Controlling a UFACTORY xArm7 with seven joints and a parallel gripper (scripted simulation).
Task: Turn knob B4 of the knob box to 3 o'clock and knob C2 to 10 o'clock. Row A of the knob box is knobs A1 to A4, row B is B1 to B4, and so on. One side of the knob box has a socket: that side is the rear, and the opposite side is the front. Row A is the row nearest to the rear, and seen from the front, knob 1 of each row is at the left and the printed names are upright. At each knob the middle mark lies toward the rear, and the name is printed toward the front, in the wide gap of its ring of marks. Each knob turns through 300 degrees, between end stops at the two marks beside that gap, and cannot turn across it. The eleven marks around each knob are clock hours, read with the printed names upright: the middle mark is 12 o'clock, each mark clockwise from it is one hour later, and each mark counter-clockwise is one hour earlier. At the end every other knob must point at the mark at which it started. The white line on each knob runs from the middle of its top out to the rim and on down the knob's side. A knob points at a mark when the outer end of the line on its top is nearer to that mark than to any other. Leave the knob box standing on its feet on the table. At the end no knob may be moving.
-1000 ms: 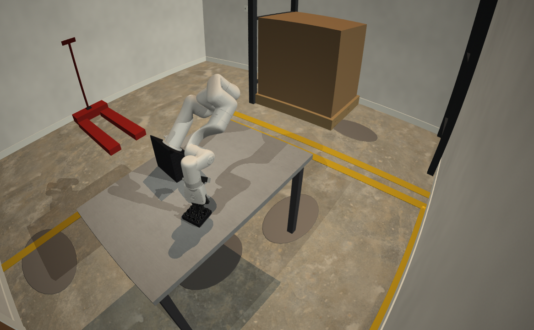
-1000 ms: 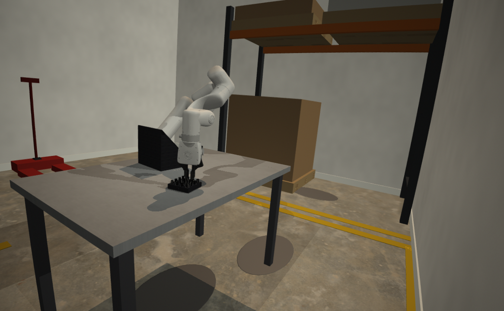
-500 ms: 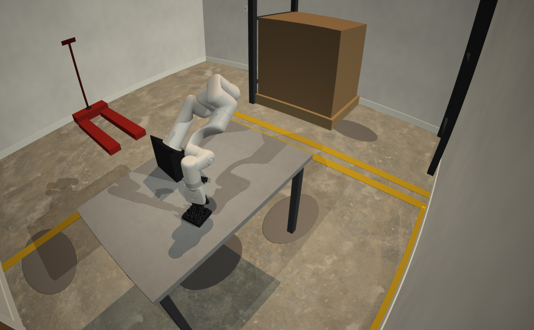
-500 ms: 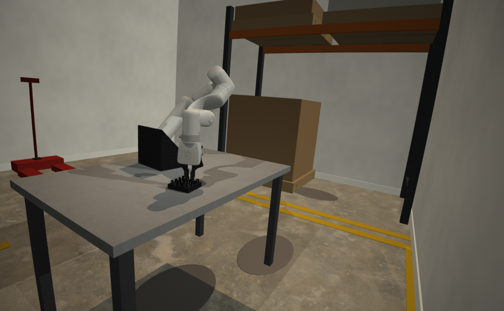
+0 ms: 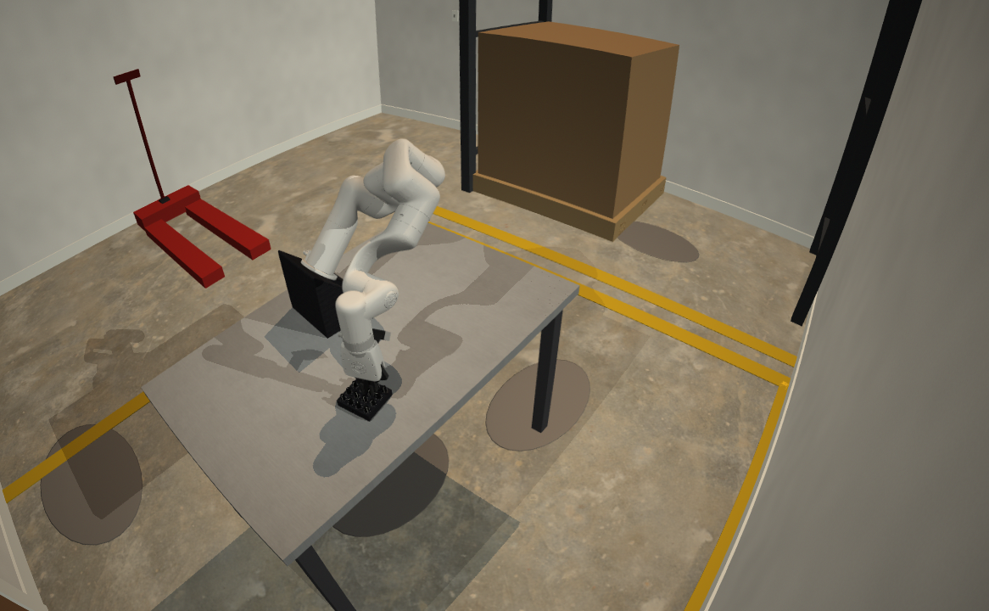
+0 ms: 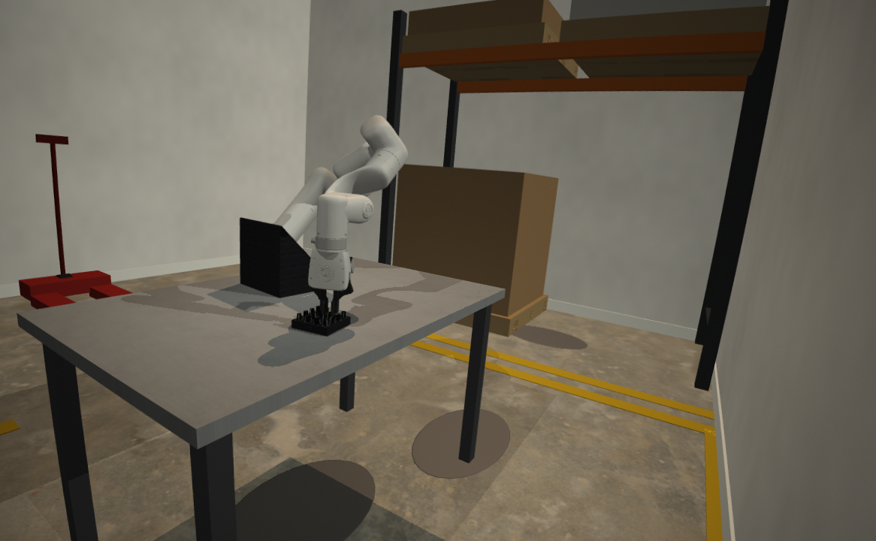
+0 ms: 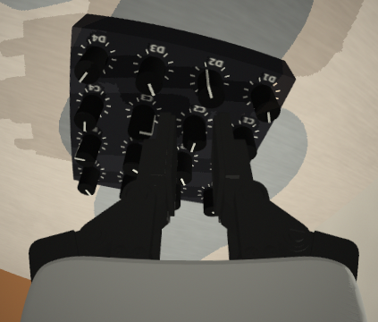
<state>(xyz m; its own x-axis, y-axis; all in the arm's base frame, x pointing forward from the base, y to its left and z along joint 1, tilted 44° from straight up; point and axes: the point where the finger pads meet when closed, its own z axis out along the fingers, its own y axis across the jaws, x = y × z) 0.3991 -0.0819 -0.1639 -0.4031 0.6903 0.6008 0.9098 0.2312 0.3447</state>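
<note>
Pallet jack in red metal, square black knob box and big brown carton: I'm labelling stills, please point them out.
Red pallet jack [image 5: 179, 198] [image 6: 85, 281]: top, exterior; body.
Black knob box [image 5: 354, 412] [image 6: 309, 328] [image 7: 180, 40]: top, exterior, wrist; side wall.
Brown carton [image 5: 551, 121] [image 6: 457, 228]: top, exterior; dark face.

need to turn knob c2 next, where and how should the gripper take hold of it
Probably best from straight above, one finger each side of the upright barrel of C2: it stands up from the knob box, and neighbouring knobs crowd it.
</note>
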